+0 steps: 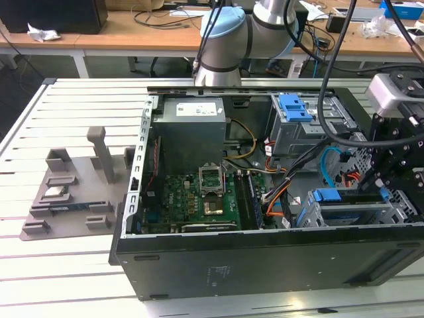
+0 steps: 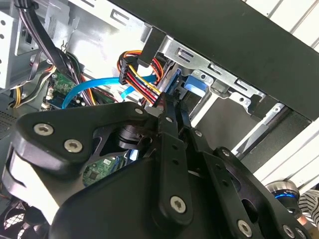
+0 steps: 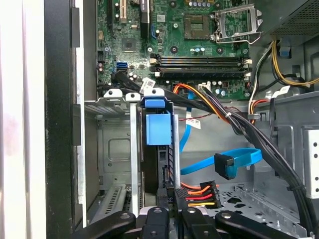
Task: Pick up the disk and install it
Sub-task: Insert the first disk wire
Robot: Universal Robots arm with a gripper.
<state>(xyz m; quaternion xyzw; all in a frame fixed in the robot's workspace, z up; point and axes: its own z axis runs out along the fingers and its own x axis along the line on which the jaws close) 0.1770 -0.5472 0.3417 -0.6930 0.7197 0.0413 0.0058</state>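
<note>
The disk [image 3: 158, 164] stands on edge in the drive cage [image 3: 112, 149] of the open computer case [image 1: 265, 265], at about four o'clock from the motherboard [image 1: 199, 202] in the exterior view, its blue bracket [image 1: 326, 196] uppermost. The gripper [image 3: 169, 199] is at the disk's cabled end, jaws apparently clenched on the power connector there. A blue SATA cable [image 3: 239, 159] hangs just beside. The case lies on a white slatted desk [image 1: 66, 265].
</note>
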